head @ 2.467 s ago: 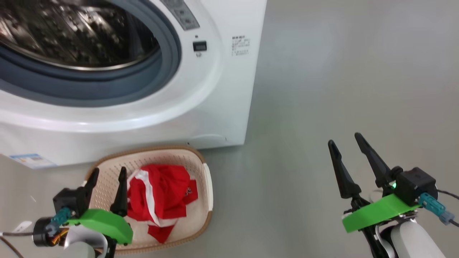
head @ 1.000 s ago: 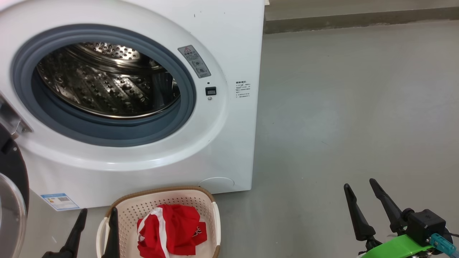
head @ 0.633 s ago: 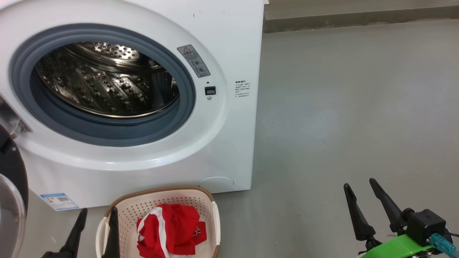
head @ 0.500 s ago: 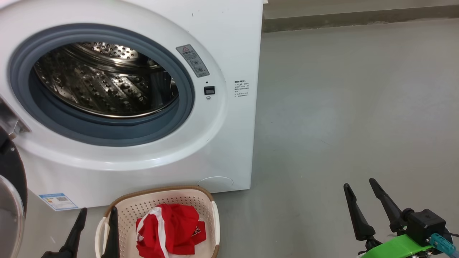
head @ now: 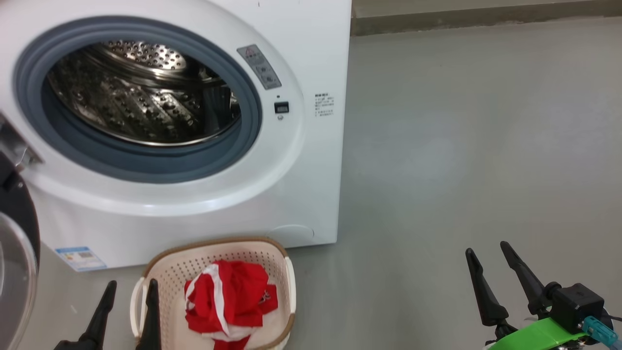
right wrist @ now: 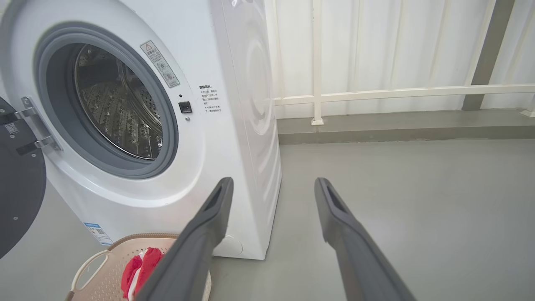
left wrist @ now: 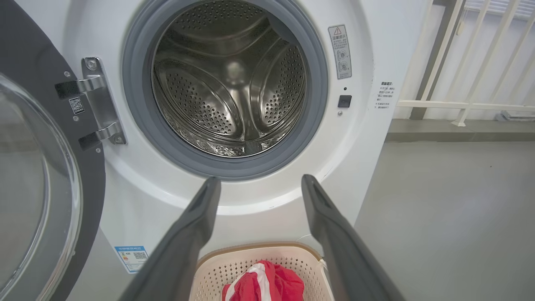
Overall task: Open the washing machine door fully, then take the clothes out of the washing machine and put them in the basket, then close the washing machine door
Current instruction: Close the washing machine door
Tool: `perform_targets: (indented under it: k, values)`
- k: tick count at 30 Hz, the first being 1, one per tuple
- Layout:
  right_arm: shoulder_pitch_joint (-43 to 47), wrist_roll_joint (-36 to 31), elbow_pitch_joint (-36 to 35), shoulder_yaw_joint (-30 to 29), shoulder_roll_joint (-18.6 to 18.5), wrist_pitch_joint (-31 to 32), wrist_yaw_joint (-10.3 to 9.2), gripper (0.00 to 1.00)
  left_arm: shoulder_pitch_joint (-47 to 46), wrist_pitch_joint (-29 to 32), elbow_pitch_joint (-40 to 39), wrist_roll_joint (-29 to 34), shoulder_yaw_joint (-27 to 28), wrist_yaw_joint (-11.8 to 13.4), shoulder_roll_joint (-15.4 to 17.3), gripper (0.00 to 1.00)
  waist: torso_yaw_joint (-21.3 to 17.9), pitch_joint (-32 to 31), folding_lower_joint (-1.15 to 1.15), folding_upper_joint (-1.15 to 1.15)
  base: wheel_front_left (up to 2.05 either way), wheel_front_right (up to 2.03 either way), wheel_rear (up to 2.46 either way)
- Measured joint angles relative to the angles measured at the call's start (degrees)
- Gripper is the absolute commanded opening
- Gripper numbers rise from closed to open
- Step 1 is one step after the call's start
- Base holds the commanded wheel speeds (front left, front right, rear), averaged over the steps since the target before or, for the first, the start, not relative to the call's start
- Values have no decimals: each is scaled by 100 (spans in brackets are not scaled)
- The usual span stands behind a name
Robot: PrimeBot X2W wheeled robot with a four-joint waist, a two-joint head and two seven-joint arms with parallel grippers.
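Head view showed the clothes (head: 228, 304), crumpled red fabric with a white stripe, lying in the basket (head: 218, 242) just right of the left pincer (head: 132, 282); it and the right pincer (head: 486, 248) pointed forward, wide open, empty.

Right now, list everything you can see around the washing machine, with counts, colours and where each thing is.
washing machine: one, white, front left.
door: one, black rim, clear glass, swung open at the left.
drum: one, steel, inside the machine, nothing seen in it.
basket: one, cream, brown rim, on the floor before the machine.
clothes: one bundle, red and white, in the basket.
railing: one, white, behind the machine.
left gripper: one, dark, open and empty, by the basket.
right gripper: one, dark, open and empty, over the floor at right.
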Motion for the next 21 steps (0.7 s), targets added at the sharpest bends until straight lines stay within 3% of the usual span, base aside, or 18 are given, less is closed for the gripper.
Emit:
perform_targets:
  k: [9, 21]
  values:
    - [0, 0, -1, -5, -1, 0, 0, 100, -1, 0, -44, -55, -1, 0, -1, 100, 50, 13, 0, 0, -113, 113, 0]
    - [0, 0, -3, -8, 0, 0, 0, 100, -1, 0, -45, -90, -5, 0, -1, 100, 86, 28, 0, 0, -8, 8, 0]
